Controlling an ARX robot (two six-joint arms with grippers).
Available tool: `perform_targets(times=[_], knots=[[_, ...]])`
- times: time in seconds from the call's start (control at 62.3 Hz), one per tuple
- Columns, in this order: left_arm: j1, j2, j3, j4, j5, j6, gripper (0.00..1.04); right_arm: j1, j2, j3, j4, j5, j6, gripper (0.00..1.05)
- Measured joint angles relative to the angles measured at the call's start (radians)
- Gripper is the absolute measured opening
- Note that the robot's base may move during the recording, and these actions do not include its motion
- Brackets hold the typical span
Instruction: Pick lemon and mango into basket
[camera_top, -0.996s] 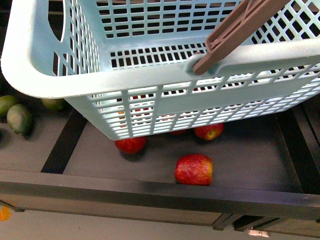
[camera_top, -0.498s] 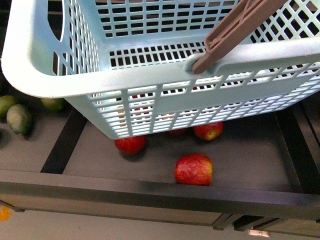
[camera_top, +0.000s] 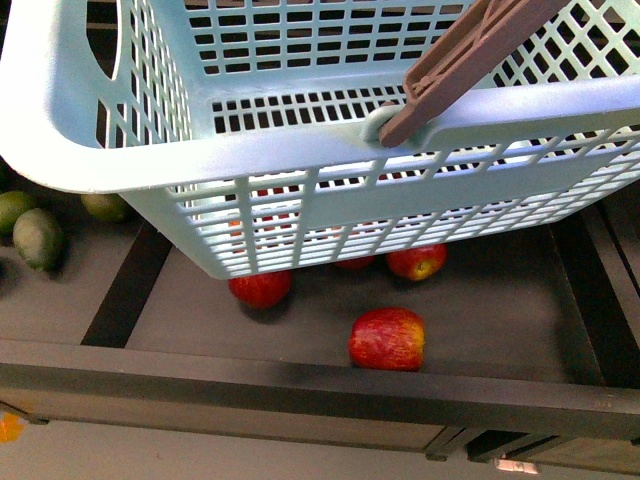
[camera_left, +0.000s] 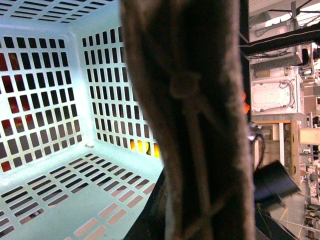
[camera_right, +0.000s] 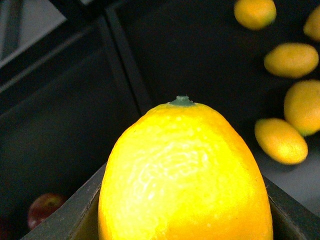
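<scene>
The light turquoise basket (camera_top: 300, 160) hangs in the air and fills the upper front view, its brown handle (camera_top: 470, 55) raised. In the left wrist view the handle (camera_left: 195, 125) fills the middle of the picture and the basket's lattice inside (camera_left: 60, 150) holds nothing that I can see. My left gripper is shut on the basket by this handle; its jaws are hidden. My right gripper holds the bright yellow lemon (camera_right: 185, 175), which fills the right wrist view and hides the jaws. The mango is not in view.
Several red apples (camera_top: 388, 338) lie in a dark bin below the basket. Green oval fruits (camera_top: 38, 237) lie in the bin to the left. Several yellow lemons lie in a dark bin beyond the lemon. Black dividers (camera_top: 300, 385) separate the bins.
The basket has shifted slightly up and to the left in the front view. The apples and green fruits have not moved.
</scene>
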Motion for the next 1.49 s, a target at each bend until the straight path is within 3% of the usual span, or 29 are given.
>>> perform_targets(times=[0.096,0.225,0.546,0.851,1.092,1.285,1.365,1.494], knots=[[0.000,0.000,0.000,0.000,0.002,0.000,0.04,0.028,-0.114,-0.018,0.040,-0.083,0.011,0.62],[-0.001,0.000,0.000,0.000,0.006,0.000,0.04,0.114,-0.179,-0.022,0.094,-0.110,0.039,0.62],[-0.001,0.000,0.000,0.000,0.000,0.000,0.04,0.422,-0.184,-0.037,0.146,-0.017,0.032,0.62],[0.000,0.000,0.000,0.000,0.003,0.000,0.04,0.550,-0.176,-0.066,0.157,0.035,-0.014,0.63],[0.000,0.000,0.000,0.000,0.001,0.001,0.04,0.567,-0.182,-0.090,0.200,0.071,-0.029,0.98],[0.000,0.000,0.000,0.000,-0.003,0.001,0.04,0.488,-0.231,-0.117,0.272,0.216,-0.019,0.95],[0.001,0.000,0.000,0.000,-0.007,0.003,0.04,0.478,-0.273,-0.163,0.288,0.328,-0.127,0.82],[0.001,0.000,0.000,0.000,0.004,0.001,0.04,0.476,-0.339,-0.278,0.328,0.328,-0.224,0.63]])
